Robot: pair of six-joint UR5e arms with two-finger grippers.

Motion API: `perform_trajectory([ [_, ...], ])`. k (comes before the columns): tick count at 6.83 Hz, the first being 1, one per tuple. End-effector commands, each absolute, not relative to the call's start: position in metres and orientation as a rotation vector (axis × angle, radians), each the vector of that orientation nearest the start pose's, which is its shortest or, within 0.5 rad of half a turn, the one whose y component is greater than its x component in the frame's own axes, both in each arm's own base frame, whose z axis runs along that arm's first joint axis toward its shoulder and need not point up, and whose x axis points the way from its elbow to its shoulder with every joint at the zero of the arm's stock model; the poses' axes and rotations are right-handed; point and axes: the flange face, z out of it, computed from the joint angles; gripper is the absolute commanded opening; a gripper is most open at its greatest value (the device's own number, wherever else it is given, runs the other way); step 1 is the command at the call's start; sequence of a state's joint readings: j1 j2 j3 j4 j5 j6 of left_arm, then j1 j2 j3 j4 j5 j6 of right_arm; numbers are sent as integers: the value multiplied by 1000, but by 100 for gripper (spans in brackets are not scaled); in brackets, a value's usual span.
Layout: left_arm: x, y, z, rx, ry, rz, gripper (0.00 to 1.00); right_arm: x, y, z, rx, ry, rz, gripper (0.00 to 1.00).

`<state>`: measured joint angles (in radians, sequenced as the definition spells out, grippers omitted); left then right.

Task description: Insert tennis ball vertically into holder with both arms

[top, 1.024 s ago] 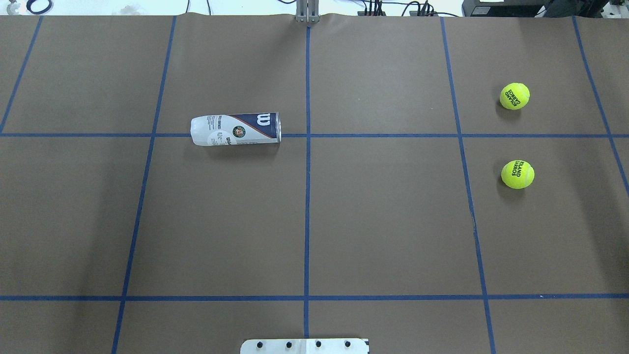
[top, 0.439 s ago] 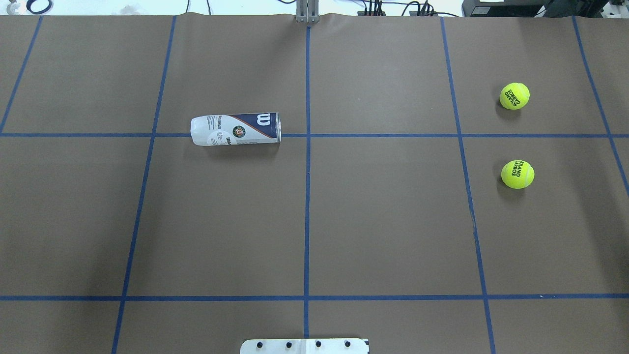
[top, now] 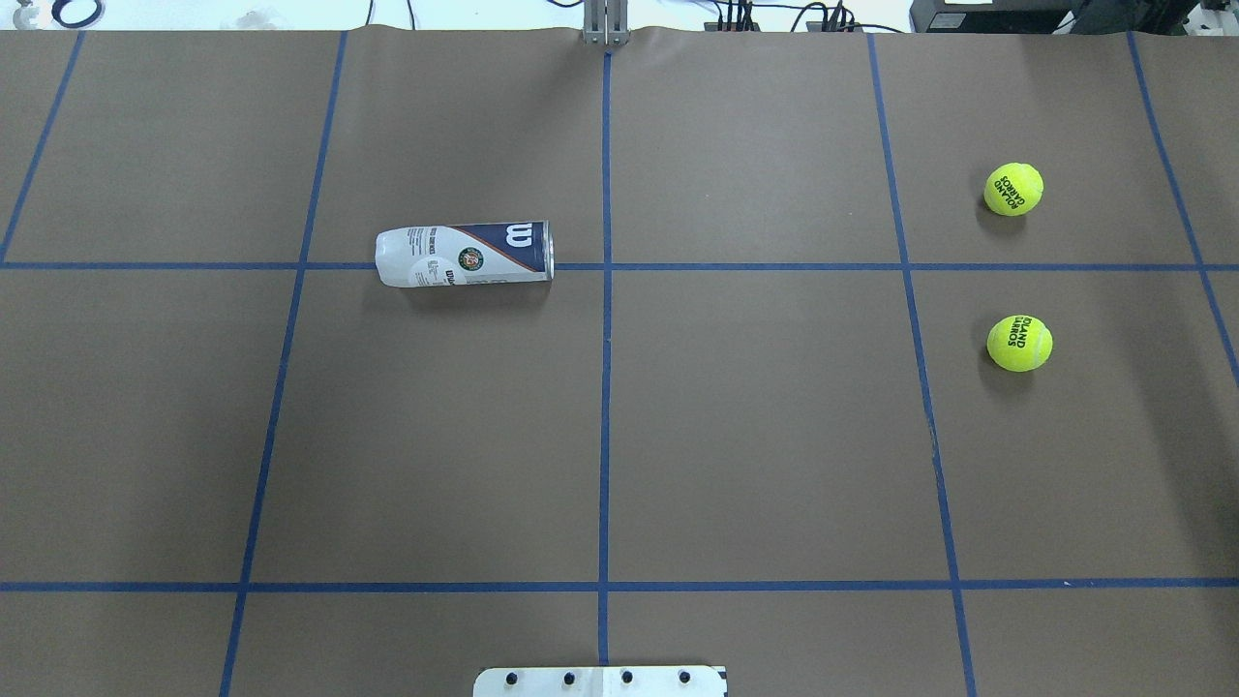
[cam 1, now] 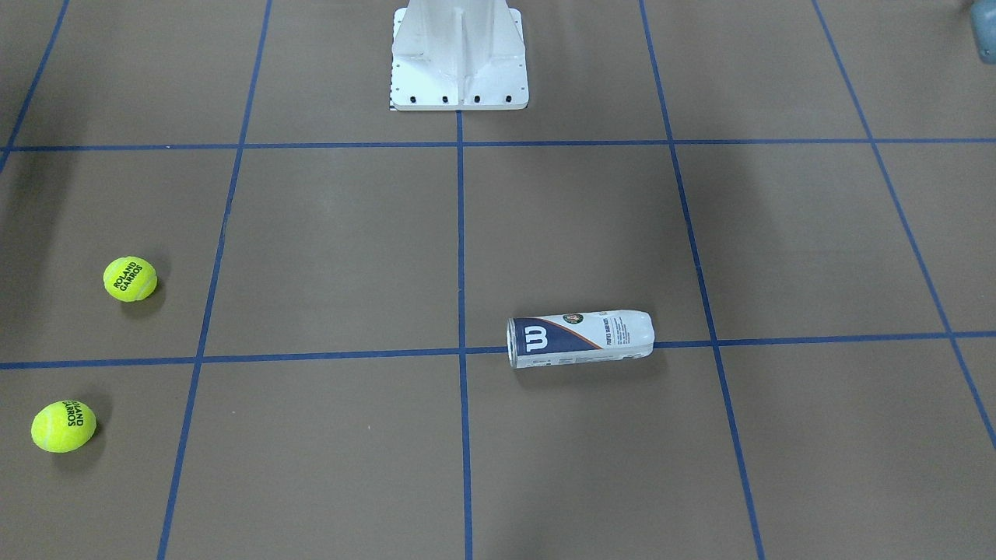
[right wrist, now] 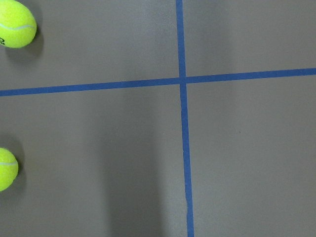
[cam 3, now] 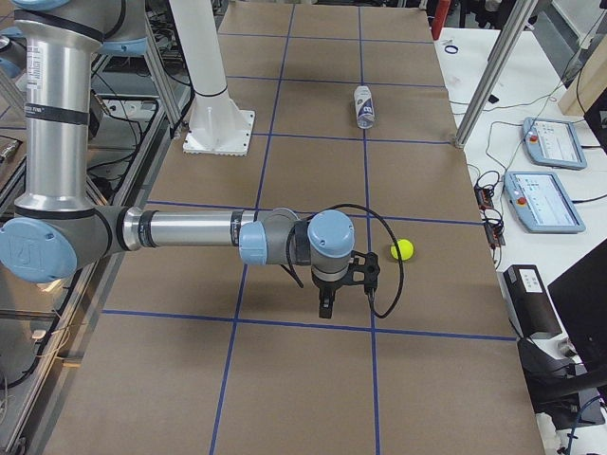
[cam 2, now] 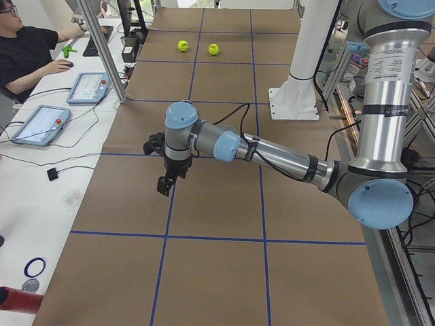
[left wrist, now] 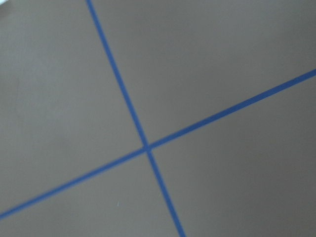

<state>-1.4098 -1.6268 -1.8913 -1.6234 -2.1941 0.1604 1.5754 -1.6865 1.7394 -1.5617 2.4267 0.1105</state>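
The holder [top: 463, 254] lies on its side left of the table's centre line, its metal-rimmed mouth toward the centre; it also appears as the holder [cam 1: 580, 337] and far off as the holder [cam 3: 363, 105]. Two yellow tennis balls, one ball [top: 1013, 189] and another ball [top: 1019, 343], rest at the right. My left gripper [cam 2: 164, 185] hangs above the table's left end, shown only in the exterior left view, and is open. My right gripper [cam 3: 325, 305] hovers near a ball [cam 3: 403, 249], shown only in the exterior right view, wide open.
The white metal base [cam 1: 459, 70] stands at the robot's side of the table. Blue tape lines grid the brown surface. A person [cam 2: 27, 47] sits at a side desk with tablets [cam 2: 39, 124]. Metal posts [cam 3: 488, 81] stand at the table's far edge.
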Motion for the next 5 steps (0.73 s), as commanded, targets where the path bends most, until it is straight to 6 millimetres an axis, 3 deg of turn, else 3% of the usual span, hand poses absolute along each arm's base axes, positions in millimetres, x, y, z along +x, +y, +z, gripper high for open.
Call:
perform_trajectory([
  [1,94,-536,346,607,646,645,100,60,-445,624,8,-865,85,100],
  [2,157,-538,291,674,684,766,100,60,-445,623,8,-867,86,100],
  [3,223,-528,240,725,736,890,100,59,-445,623,8,-870,86,100],
  [4,275,-519,219,731,766,988,100,59,-446,621,12,-870,84,100],
  [5,321,-533,175,801,737,1093,100,59,-446,621,13,-870,82,100],
])
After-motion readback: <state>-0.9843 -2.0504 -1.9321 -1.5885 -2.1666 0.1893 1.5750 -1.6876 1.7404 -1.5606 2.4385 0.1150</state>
